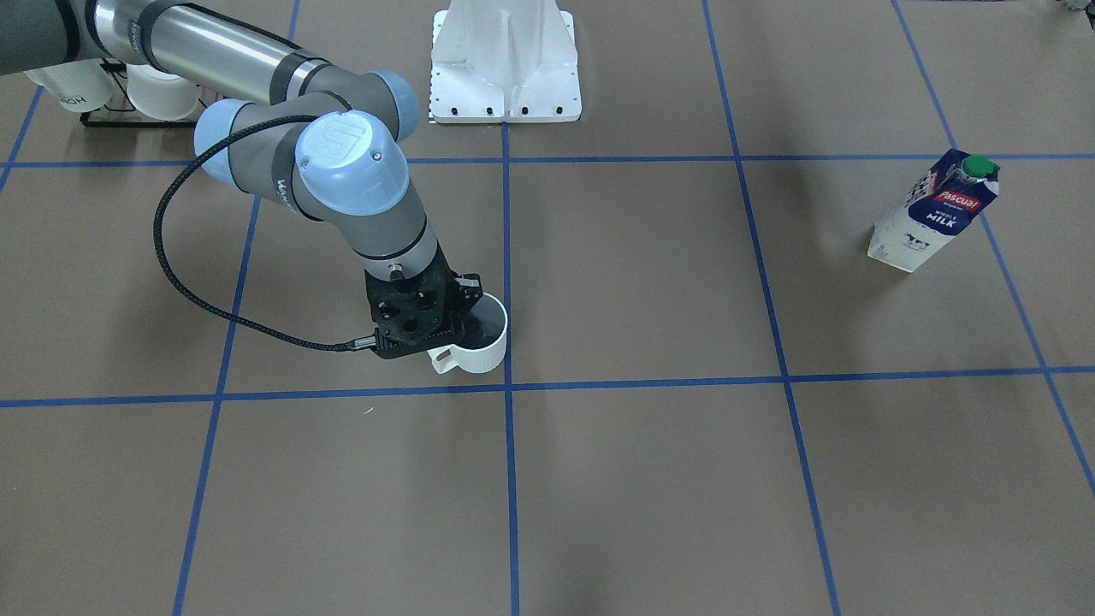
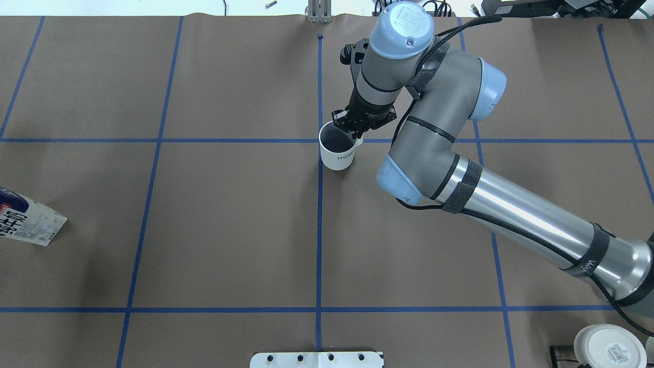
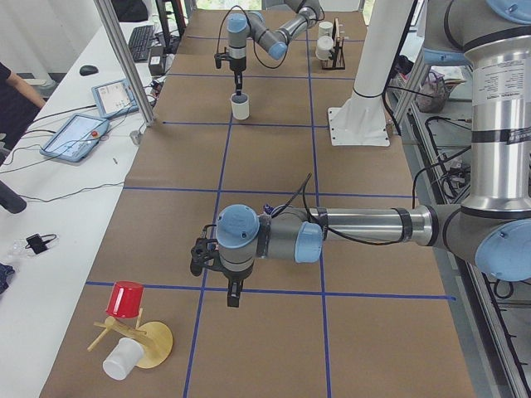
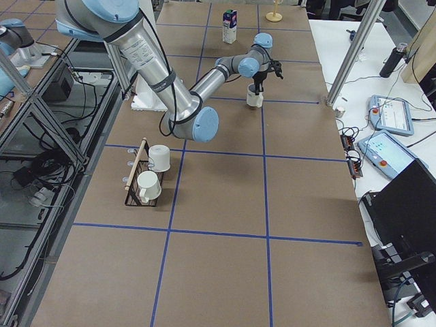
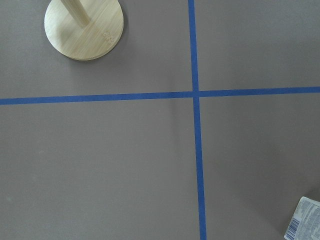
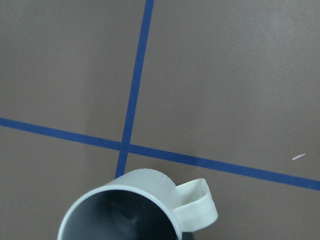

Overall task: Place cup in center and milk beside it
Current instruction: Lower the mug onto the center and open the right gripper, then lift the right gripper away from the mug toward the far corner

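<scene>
The cup (image 1: 483,346) is a small white mug with a loop handle and a dark grey inside. It stands upright just beside the center (image 1: 507,387), the crossing of blue tape lines, toward the robot. My right gripper (image 1: 466,323) is shut on the cup's rim near the handle, also seen from overhead (image 2: 352,135). I cannot tell whether the cup rests on the surface. The milk (image 1: 932,214) stands far off on my left side, at the overhead view's left edge (image 2: 25,220). My left gripper (image 3: 233,294) hangs over the brown surface; I cannot tell if it is open or shut.
A black rack with white mugs (image 1: 128,94) stands at my right rear. The white robot base plate (image 1: 505,60) is at the back middle. A wooden stand with a red cup (image 3: 129,327) is at the table's left end, near the left arm.
</scene>
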`<state>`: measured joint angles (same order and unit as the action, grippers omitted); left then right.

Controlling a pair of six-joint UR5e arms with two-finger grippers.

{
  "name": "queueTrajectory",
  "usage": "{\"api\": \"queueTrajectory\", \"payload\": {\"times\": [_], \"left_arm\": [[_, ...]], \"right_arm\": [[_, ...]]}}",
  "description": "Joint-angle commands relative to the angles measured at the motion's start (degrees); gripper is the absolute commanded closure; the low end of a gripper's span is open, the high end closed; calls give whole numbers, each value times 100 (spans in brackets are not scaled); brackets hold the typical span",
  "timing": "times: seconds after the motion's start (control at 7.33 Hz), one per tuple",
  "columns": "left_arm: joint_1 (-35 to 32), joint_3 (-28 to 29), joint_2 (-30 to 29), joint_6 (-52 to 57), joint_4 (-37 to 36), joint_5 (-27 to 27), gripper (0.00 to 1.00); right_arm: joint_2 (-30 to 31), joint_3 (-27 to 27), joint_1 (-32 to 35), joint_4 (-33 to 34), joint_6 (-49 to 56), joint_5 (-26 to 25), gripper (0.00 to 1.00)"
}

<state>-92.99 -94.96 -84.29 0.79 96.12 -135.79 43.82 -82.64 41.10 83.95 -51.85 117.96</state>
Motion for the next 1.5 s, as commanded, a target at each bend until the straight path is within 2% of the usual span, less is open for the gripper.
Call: {"api": "queueTrajectory", "payload": {"times": [0.0, 0.14, 0.27, 0.55, 0.68, 0.95, 1.23, 1.36], "left_arm": [[0, 13, 0, 0, 20, 0, 2], [0, 13, 0, 0, 81, 0, 2], [0, 4, 9, 0, 126, 0, 2], [0, -31, 0, 0, 143, -140, 2], [0, -249, -35, -17, 144, -193, 2], [61, -802, -18, -53, 74, -228, 2], [201, -1303, 140, -192, 56, -439, 2], [498, -1706, 263, -637, 91, -422, 2]], "right_arm": [[-22, 125, -32, -194, -1, -184, 100], [-75, 221, -32, -282, -9, -194, 61], [-223, 300, -32, -309, -227, -195, 1], [-286, 266, 46, -466, -458, -125, 0], [-234, 144, 177, -424, -449, 32, 0], [456, -521, 581, -406, -353, 481, 0], [959, -779, 1081, -380, -352, 840, 0], [1344, -963, 1397, -380, -265, 1164, 0]]}}
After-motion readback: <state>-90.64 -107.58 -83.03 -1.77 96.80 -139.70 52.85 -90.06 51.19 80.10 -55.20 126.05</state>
